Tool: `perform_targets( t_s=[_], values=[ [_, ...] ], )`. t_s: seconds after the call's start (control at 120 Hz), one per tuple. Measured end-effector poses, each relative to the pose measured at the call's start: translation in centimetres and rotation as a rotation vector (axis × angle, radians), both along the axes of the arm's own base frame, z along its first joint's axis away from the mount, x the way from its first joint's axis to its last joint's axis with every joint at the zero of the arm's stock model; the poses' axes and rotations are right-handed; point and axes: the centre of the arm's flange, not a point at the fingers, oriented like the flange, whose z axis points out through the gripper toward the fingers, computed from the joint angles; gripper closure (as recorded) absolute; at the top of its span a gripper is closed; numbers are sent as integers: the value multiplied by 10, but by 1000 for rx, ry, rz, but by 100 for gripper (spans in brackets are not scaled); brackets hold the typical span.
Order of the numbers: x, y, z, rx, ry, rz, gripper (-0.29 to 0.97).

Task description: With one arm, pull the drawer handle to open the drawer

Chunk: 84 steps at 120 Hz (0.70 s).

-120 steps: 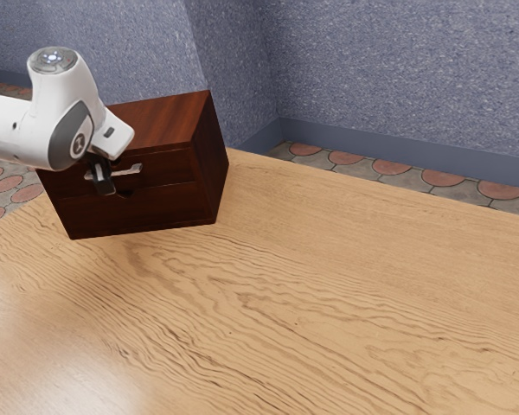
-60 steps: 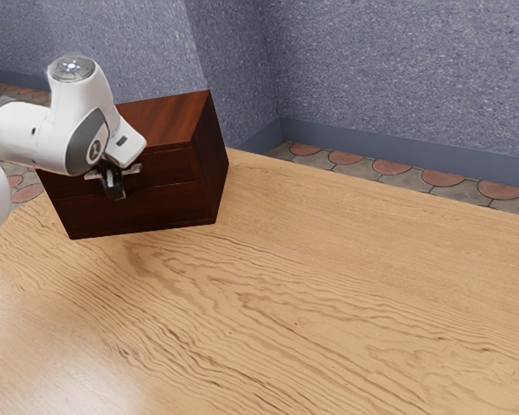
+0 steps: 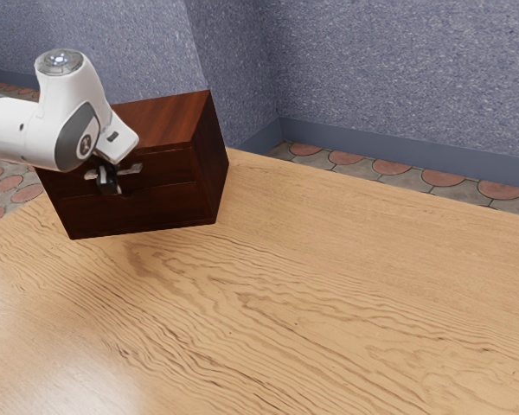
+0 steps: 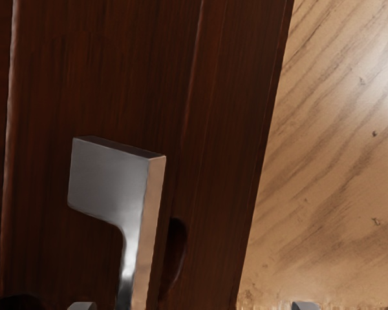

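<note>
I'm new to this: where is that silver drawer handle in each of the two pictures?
Exterior view: the handle sits on the dark box's front, at the exterior view's left, by the pincer.
Wrist view: the handle looms close against the dark wood.
Shared landmark: the light wooden table beside the box.

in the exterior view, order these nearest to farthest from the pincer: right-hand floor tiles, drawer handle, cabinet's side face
1. drawer handle, right at the pincer.
2. cabinet's side face, toward the exterior view's right.
3. right-hand floor tiles, past the table, far right.
</note>
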Motion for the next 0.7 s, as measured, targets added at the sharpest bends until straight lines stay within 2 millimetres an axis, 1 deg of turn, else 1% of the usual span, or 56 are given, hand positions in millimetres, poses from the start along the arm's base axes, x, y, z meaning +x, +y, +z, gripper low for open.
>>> perform_targets(
  t_s=[0.083,0.225,0.275,0.383,0.633,0.7],
  values=[
    [-2,0,-3,-3,8,-1,29],
    [1,0,-1,2,6,-6,32],
    [3,0,-6,1,12,-8,32],
    [7,1,-19,-4,28,-7,27],
    [5,1,-22,-16,34,-6,33],
    [0,-1,-21,-25,40,-5,39]
  ],
)
